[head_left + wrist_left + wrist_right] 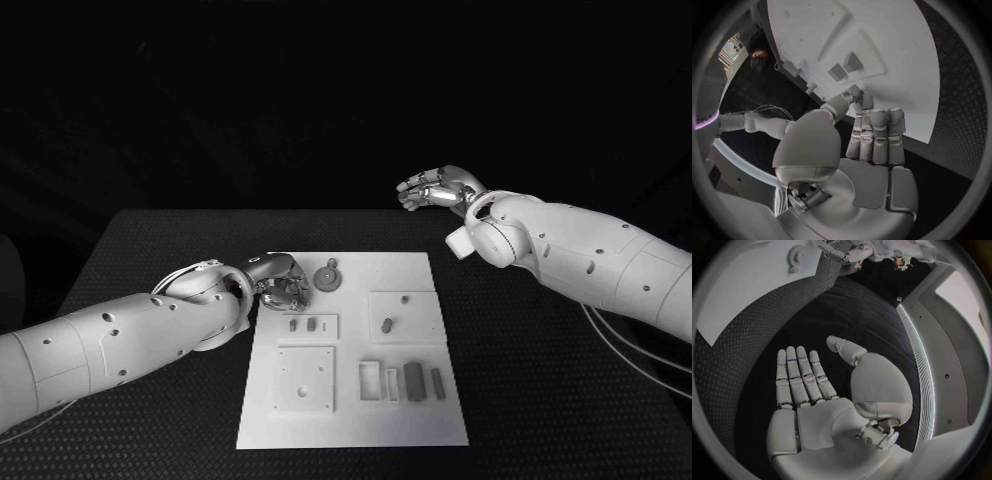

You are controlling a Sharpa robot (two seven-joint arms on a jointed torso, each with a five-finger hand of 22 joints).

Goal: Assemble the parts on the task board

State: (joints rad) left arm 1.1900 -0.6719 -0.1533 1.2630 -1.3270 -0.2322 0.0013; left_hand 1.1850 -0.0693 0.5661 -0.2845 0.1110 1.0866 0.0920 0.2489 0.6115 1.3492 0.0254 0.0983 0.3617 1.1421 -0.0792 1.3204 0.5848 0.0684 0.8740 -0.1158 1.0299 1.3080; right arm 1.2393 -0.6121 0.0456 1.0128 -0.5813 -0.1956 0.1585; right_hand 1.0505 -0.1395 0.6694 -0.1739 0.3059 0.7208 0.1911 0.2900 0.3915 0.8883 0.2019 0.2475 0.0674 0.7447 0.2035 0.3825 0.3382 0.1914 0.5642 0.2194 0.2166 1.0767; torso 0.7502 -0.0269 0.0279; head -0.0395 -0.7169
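The white task board (353,420) lies in the middle of the table. A dark round toothed part (329,275) sits near its far left corner. Two small dark pieces (303,324) stand in a left recess, an oval piece (387,324) in a right one, and dark bars (415,381) lie near the front right. My left hand (277,283) is at the board's far left edge, beside the round part. In the left wrist view its fingers (873,135) are curled mostly shut over the board (898,50) with nothing seen in them. My right hand (440,190) hangs raised past the table's far edge, its palm (811,410) flat and holding nothing.
A raised square plate (306,378) with small holes takes up the board's front left. Pale slots (379,381) stand beside the dark bars. Black table (548,380) surrounds the board on all sides.
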